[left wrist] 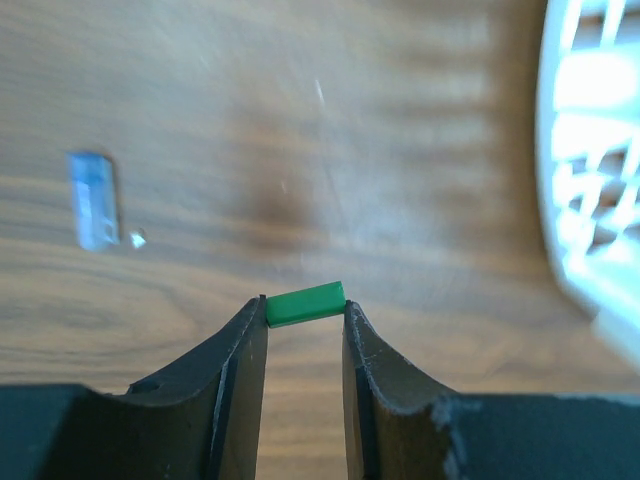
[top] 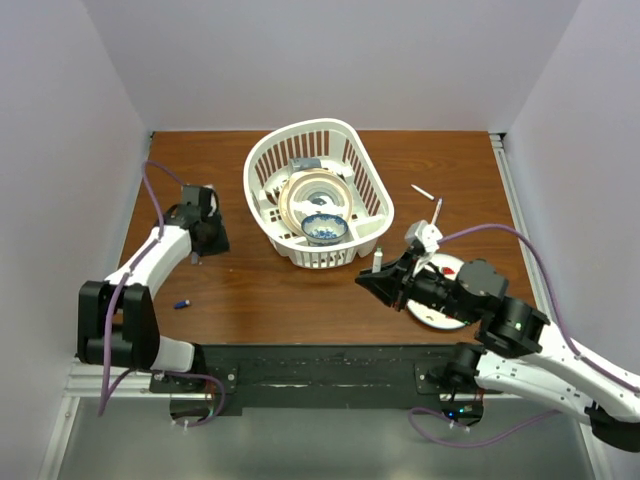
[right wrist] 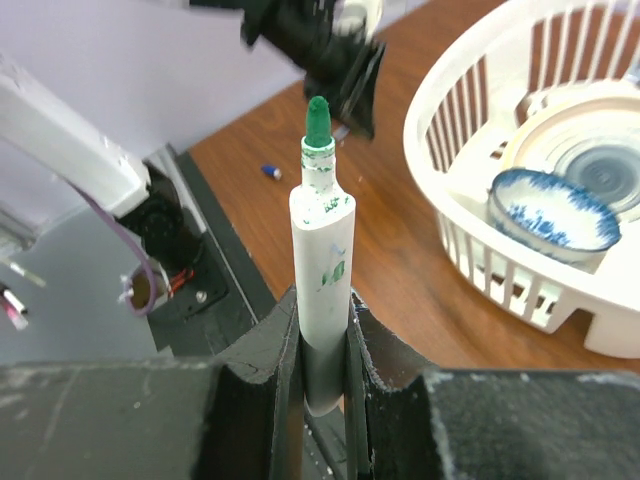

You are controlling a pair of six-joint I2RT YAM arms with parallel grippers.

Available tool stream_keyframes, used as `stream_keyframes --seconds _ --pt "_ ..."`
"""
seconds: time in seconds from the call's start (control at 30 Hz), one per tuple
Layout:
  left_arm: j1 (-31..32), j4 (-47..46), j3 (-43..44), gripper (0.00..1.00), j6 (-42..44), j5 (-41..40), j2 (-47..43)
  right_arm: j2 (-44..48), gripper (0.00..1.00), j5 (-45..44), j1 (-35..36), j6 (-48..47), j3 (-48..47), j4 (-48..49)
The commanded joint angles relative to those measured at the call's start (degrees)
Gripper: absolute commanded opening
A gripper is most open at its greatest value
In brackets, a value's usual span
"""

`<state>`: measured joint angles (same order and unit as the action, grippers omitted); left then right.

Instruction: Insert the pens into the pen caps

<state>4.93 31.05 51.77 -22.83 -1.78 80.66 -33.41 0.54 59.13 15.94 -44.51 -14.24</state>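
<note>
The pen point(right wrist: 322, 255) has a white barrel smeared with green ink and a bare green felt tip pointing up. It stands upright in the right hand point(right wrist: 323, 320), which is clenched on the lower barrel. From above, this pen point(top: 377, 262) is over the right half of the desk point(top: 260, 290), just off the near right corner of the basket point(top: 258, 190).

The green cap point(left wrist: 305, 303) is a short plain tube lying crosswise between the fingertips of the left hand point(left wrist: 305, 318), which grasps it by its two ends. The left hand is over the left part of the desk, beside the basket's left wall. The cap is held clear of the wood.

A blue cap point(top: 181, 303) lies on the desk towards the near left corner, well apart from both hands.

Two other pens lie close together towards the far right edge, right of the basket — one point(top: 422, 191) and another point(top: 437, 211). That makes three pens and two caps in view.

The white slatted basket sits at the far middle of the desk and holds one plate point(top: 300, 195) and one blue-patterned bowl point(top: 325, 229). One white disc point(top: 440, 312) with a red spot lies under the right arm.
</note>
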Motion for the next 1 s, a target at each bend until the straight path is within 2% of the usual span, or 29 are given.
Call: stream_keyframes --seconds 0.0,0.07,0.17,0.27,0.3,0.33,0.47,0.53,0.63,0.67,0.7,0.8,0.87,0.97 --pt "0.0 -0.3 -2.7 0.0 7.0 6.2 0.2 3.0 0.0 -3.5 0.0 -0.9 -3.2 -1.1" --pt "0.1 0.8 -2.1 0.0 8.4 7.9 1.7 3.7 0.0 -3.5 -0.1 -0.1 -3.2 -1.1" --pt "1.1 2.7 -0.4 0.0 10.7 6.0 2.7 4.0 0.0 -3.5 -0.1 0.3 -3.0 -1.7" --pt "2.4 5.9 2.0 0.0 13.1 1.1 4.7 3.8 0.0 -4.0 -0.1 0.4 -2.8 -2.0" --pt "3.3 6.7 2.6 0.0 13.2 -4.7 5.4 3.7 0.0 -4.1 -0.1 0.4 -2.9 -2.3" --pt "3.5 6.6 2.8 0.0 13.4 -6.0 6.7 3.6 0.01 -4.1 -0.1 0.4 -3.1 -2.5" --pt "3.9 5.3 2.9 0.0 14.9 -3.0 9.1 3.4 0.01 -4.8 0.0 -0.2 -5.8 -4.8" --pt "3.9 5.5 3.6 0.06 14.7 -4.3 10.7 3.7 0.01 -5.5 0.0 -0.9 -6.4 -5.9" --pt "3.9 4.4 3.3 0.08 14.7 -1.0 11.4 4.5 0.03 -5.8 -0.1 -2.1 -7.2 -6.9" --pt "3.9 3.9 2.9 0.1 14.4 -0.4 11.1 4.8 0.03 -6.2 0.0 -2.1 -7.3 -7.0" --pt "3.9 3.6 2.5 0.17 13.9 -0.3 10.5 5.3 0.03 -6.7 -0.1 -2.1 -7.4 -7.5" --pt "3.6 3.0 2.2 0.29 12.5 -1.1 9.6 6.3 0.03 -7.1 -0.1 -2.1 -7.5 -7.6" --pt "3.4 3.6 2.5 0.34 11.3 -2.0 9.0 6.7 0.04 -7.6 -0.1 -2.0 -7.6 -8.1" --pt "3.4 3.8 3.4 0.51 9.3 -4.2 6.5 7.0 0.04 -7.6 0.0 -2.1 -7.6 -9.0"
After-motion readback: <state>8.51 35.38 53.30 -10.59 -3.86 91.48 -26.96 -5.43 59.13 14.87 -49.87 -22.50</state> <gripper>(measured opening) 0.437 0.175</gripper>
